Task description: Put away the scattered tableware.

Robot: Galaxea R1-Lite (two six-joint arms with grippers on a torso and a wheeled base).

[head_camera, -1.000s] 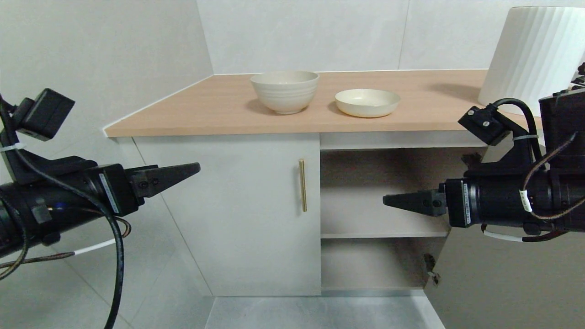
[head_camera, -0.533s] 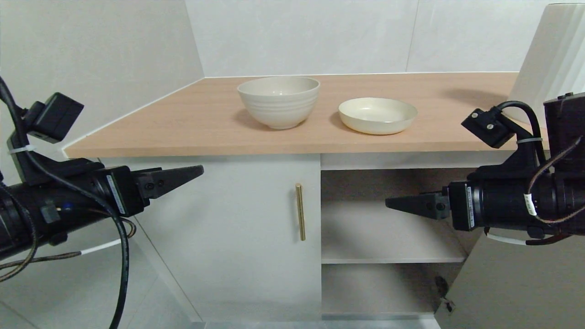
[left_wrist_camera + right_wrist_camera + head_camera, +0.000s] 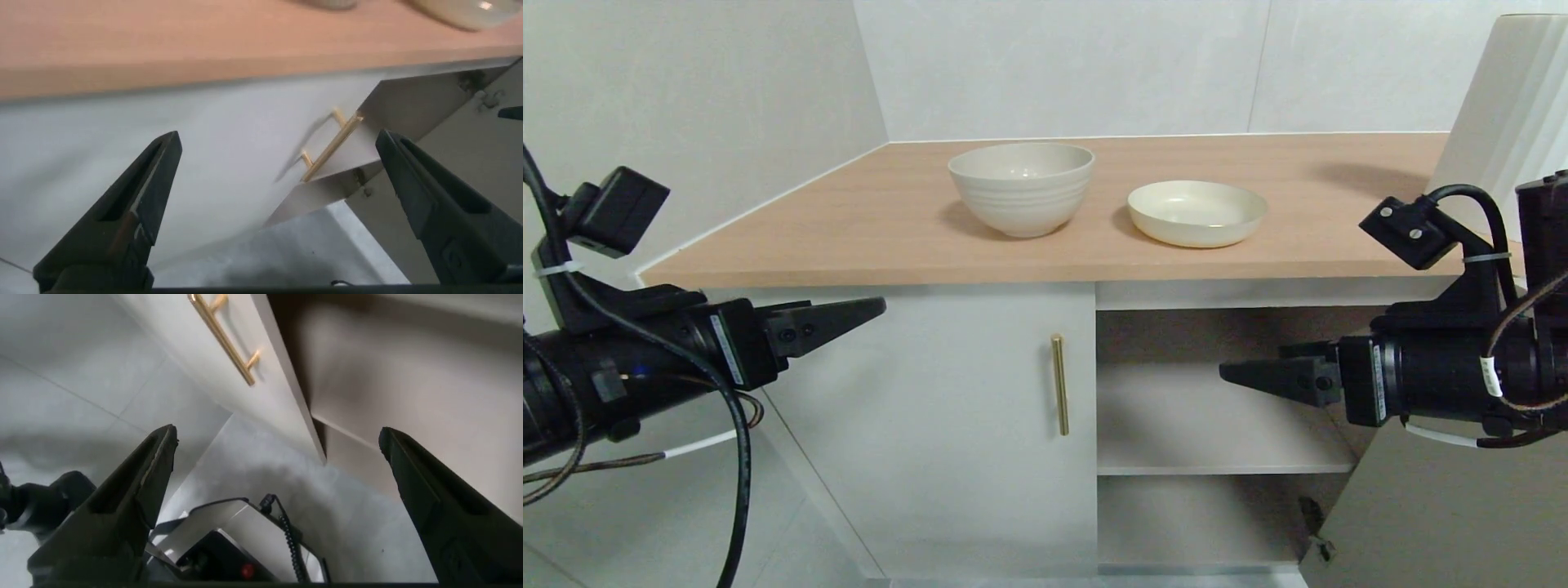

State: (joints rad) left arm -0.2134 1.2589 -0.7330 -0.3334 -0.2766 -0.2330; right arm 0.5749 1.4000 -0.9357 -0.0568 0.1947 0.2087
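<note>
On the wood-grain counter [image 3: 849,237]: ribbed round bowl [image 3: 1021,186], shallow smooth dish [image 3: 1196,212] (both cream).

Head view: bright, even, diffuse light from overhead. The bowl [image 3: 1020,186] and dish [image 3: 1196,211] cast soft, short shadows to their left on the tabletop [image 3: 866,237]. A fainter shadow lies towards the tabletop's far right. The open cabinet [image 3: 1201,425] is dim, darkest at its upper back wall. Wall joints lean outward near the frame edges, which is wide-angle distortion.

Left wrist view: the handle [image 3: 331,145] throws a soft shadow on the door. The left hand [image 3: 278,140] reads dark and unlit.

Right wrist view: the cabinet interior is murky. The floor [image 3: 270,498] carries a pale glare patch.
</note>
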